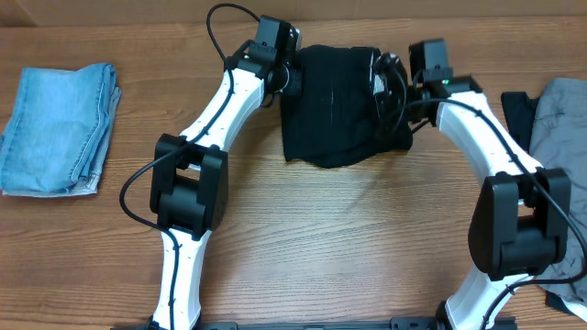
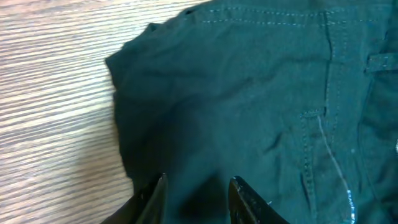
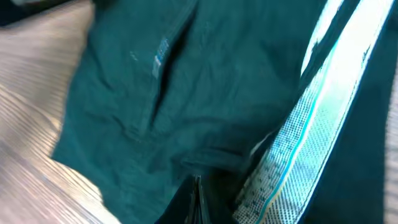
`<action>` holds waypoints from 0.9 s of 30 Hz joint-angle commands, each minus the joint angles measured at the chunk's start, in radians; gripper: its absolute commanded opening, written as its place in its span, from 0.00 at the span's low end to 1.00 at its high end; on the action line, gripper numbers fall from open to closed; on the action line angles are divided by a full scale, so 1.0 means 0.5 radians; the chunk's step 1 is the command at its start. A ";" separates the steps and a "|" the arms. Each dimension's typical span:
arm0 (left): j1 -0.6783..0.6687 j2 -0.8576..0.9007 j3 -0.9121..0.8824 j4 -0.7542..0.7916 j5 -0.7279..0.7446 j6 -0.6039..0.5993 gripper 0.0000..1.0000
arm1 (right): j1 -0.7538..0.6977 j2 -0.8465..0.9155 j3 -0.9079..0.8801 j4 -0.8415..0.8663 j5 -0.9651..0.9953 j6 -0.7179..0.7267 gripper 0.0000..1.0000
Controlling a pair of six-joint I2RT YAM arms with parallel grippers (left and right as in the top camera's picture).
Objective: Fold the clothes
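Black garment (image 1: 335,105) lies folded on the wooden table (image 1: 348,238), with one of your arms at each of its sides. Your left gripper (image 2: 196,198) sits at the garment's left edge, its jaws parted over the cloth. Your right gripper (image 3: 196,202) is at the garment's right edge. Its jaws appear drawn together, though the blurred view does not show whether cloth is pinched between them. Folded blue jeans (image 1: 60,128) lie well to the left of the garment, and a grey garment (image 1: 559,119) lies to its right.
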 commanded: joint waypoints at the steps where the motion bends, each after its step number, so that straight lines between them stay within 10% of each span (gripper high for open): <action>1: -0.034 -0.012 -0.026 0.018 0.046 0.052 0.38 | -0.005 0.030 -0.253 0.150 0.076 -0.018 0.04; 27: -0.051 0.083 0.421 -0.118 -0.179 0.220 0.35 | -0.005 0.051 -0.627 0.414 0.346 0.005 0.04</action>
